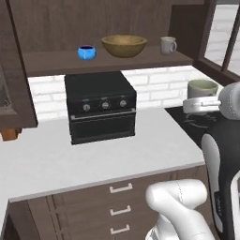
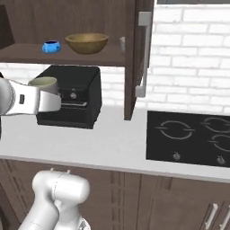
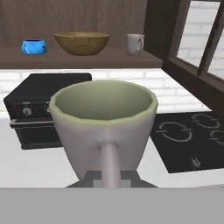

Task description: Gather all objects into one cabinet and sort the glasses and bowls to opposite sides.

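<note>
Your two base views look forward and down from behind, sharing the shelf (image 1: pixel 154 60) and oven (image 2: pixel 72 92); your hand view sits close behind the mug (image 3: pixel 103 127).

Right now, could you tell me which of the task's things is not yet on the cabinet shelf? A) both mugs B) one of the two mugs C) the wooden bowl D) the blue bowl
B: one mug is held up in the gripper above the counter, while the other mug, the blue bowl and the wooden bowl stand on the shelf.
</note>
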Controlling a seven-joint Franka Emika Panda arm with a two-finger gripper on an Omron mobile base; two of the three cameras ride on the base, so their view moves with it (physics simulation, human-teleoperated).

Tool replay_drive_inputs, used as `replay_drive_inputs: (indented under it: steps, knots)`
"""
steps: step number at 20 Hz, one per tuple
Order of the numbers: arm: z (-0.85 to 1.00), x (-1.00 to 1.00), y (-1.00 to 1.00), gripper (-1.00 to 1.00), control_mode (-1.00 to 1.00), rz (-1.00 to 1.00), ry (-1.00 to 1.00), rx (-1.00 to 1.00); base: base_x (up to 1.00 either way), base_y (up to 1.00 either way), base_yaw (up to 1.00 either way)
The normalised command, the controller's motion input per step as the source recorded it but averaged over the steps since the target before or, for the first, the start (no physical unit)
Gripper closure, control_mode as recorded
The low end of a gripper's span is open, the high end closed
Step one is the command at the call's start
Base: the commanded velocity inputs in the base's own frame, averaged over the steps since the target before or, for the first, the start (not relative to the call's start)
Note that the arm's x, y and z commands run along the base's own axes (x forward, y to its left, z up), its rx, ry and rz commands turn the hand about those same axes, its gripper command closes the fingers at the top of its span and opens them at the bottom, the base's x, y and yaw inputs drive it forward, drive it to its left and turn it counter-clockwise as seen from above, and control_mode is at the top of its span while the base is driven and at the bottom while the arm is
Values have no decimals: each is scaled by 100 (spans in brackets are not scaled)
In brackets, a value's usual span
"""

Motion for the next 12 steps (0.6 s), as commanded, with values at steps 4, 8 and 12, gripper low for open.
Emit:
replay_drive_inputs:
  steps: [4,8,12]
  knots:
    - [0,0,0,100,100,0,0,0,49,-41,19]
    - [0,0,0,100,100,0,0,0,32,-51,20]
    - [0,0,0,100,100,0,0,0,25,-37,5]
